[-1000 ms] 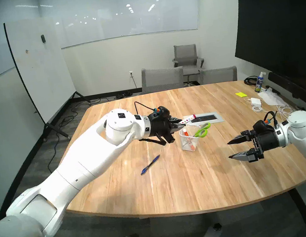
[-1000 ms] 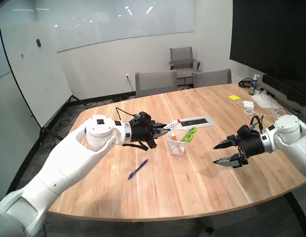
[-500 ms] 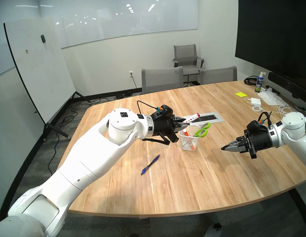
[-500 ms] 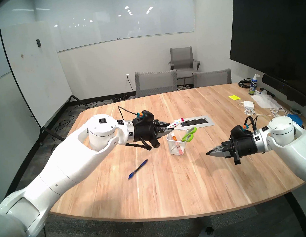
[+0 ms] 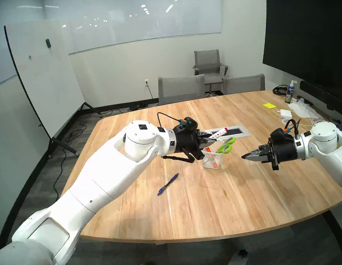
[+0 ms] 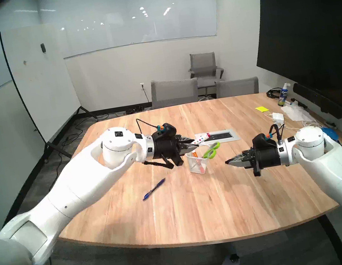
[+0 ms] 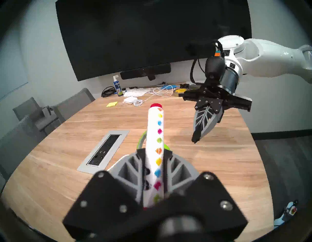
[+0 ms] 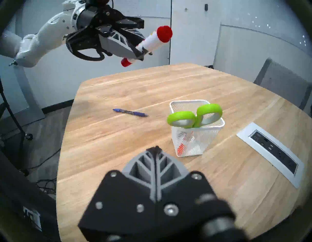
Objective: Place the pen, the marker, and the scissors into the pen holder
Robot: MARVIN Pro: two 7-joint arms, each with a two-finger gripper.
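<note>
The left gripper (image 5: 208,140) clamps the white marker (image 5: 219,132) nearly level, centre frame, its long axis crossing above the pen holder (image 5: 212,158); the right gripper (image 5: 245,157), closed empty, moves in from the right.

The only wording I can read is the brand "Expo" on the blue label of the spray bottle (image 7: 117,85), which stands at the far right edge of the bench (image 7: 202,169) beside a coil of black cable. The smaller print beneath that name is too blurred for me to make out.
</note>
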